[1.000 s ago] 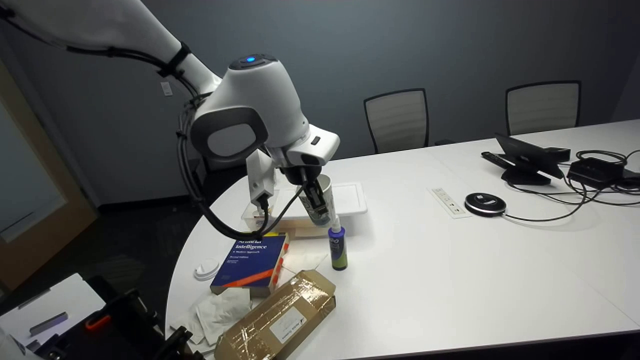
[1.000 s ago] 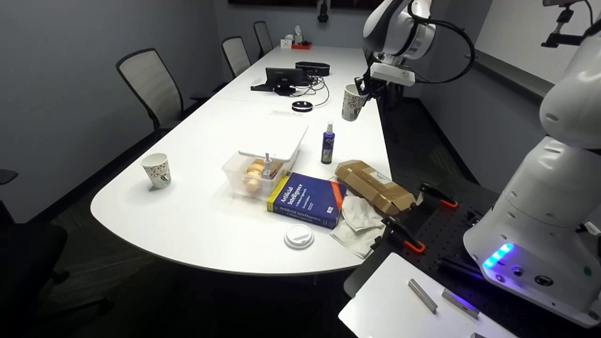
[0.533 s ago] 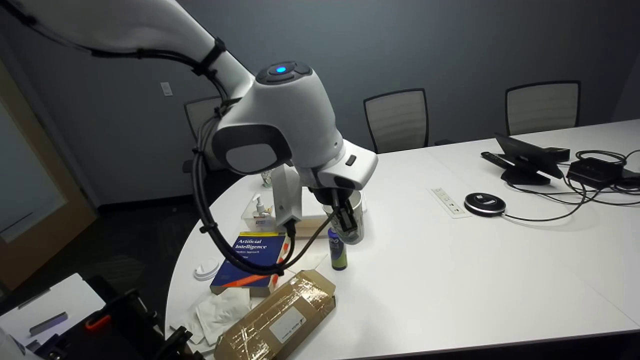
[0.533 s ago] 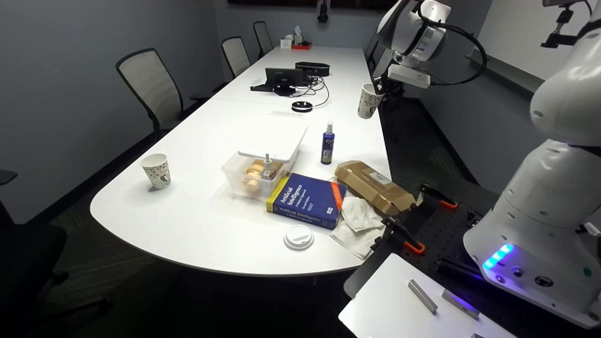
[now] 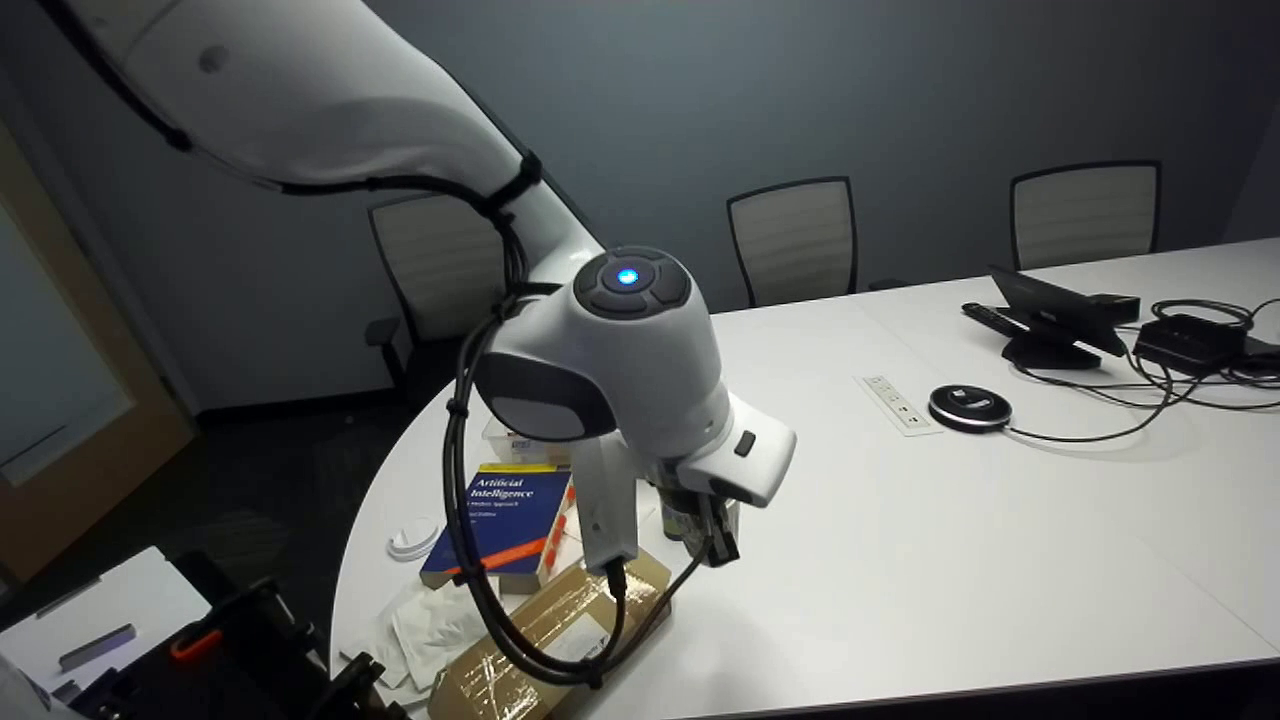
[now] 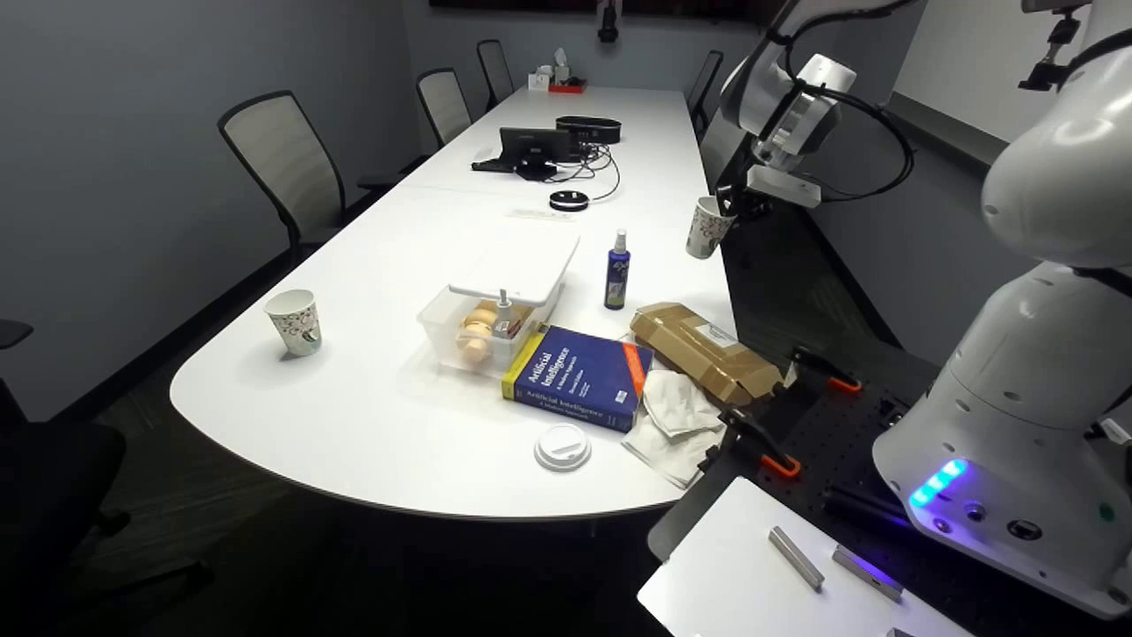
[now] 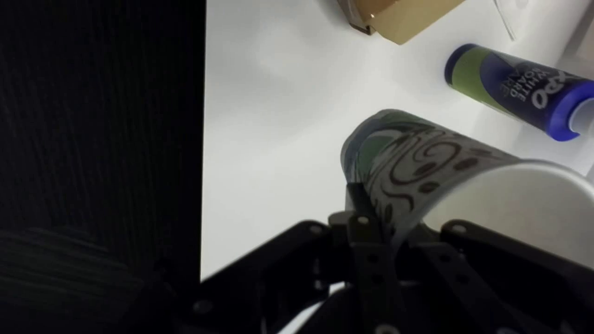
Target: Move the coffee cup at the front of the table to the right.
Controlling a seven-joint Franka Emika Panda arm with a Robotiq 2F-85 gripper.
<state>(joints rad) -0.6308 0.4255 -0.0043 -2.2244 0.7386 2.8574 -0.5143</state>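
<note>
The coffee cup is a white paper cup with a brown swirl print. It shows in an exterior view and in the wrist view. My gripper, also in both exterior views, is shut on the cup's wall near the rim. One finger lies along the outside; the tip inside the cup is hidden. The cup is tilted and held above the white table, near a long edge, past the purple spray bottle. In an exterior view the gripper hides most of the cup.
A similar cup stands near the rounded end. A clear bin, a blue book, a brown carton, napkins and a white lid lie on the table. In the wrist view, the bottle and carton are close to the cup.
The gripper has carried the cup rightward in both exterior views, then lowered it toward the table near the long edge. The cup stays in the grip. The other things have not moved.
</note>
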